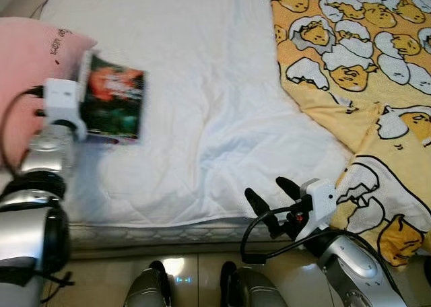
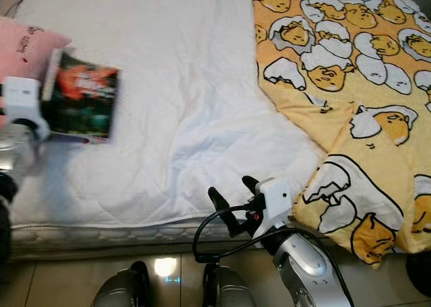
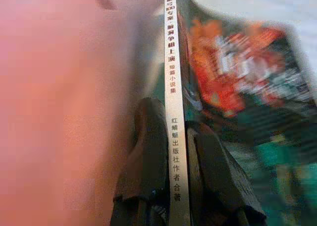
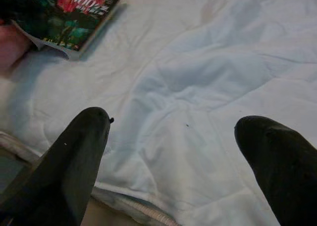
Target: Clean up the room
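A white quilted bed [image 1: 202, 105] spans the scene, with a yellow cartoon-egg blanket [image 1: 363, 85] draped at two o'clock and a pink pillow [image 1: 27, 58] at ten. At nine o'clock, the left gripper [image 3: 171, 151] pinches a glossy paperback book [image 1: 113, 97] by its white spine. At five o'clock, the right gripper [image 1: 269, 192] hovers, fingers spread.

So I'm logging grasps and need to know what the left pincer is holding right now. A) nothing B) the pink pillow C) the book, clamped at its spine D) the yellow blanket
C: in the left wrist view the left pincer has a black finger on each side of the book at its white spine, next to the pink pillow.
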